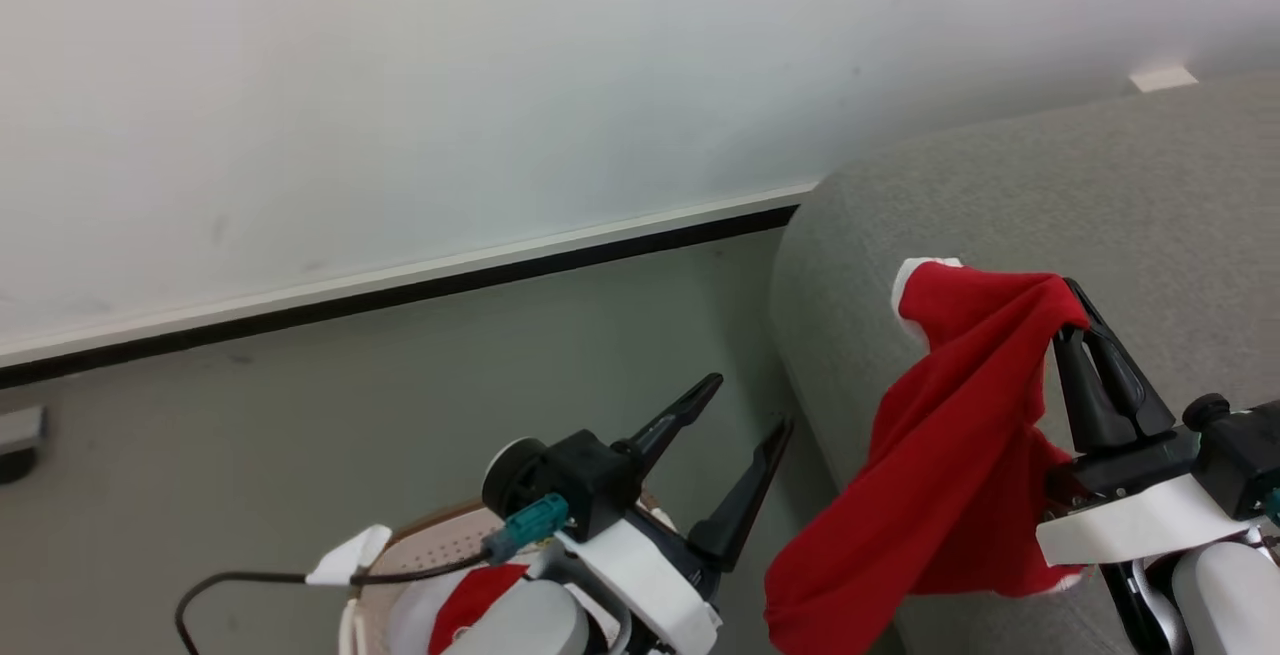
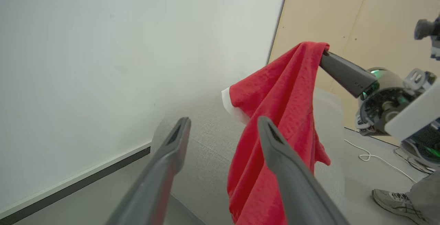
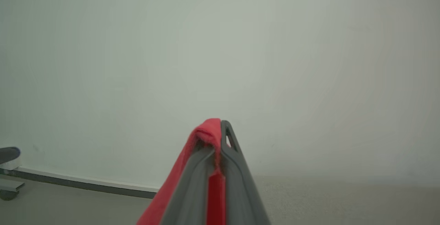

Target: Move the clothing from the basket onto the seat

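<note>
One red garment (image 1: 940, 455) — pinched in right end effector (image 1: 1070, 303), hanging below it.

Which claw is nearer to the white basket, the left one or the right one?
Left. The left claw hangs open close by the basket; the right claw is off to the side over the sofa, shut on the red garment.

Left jaws apart, right jaws together.
</note>
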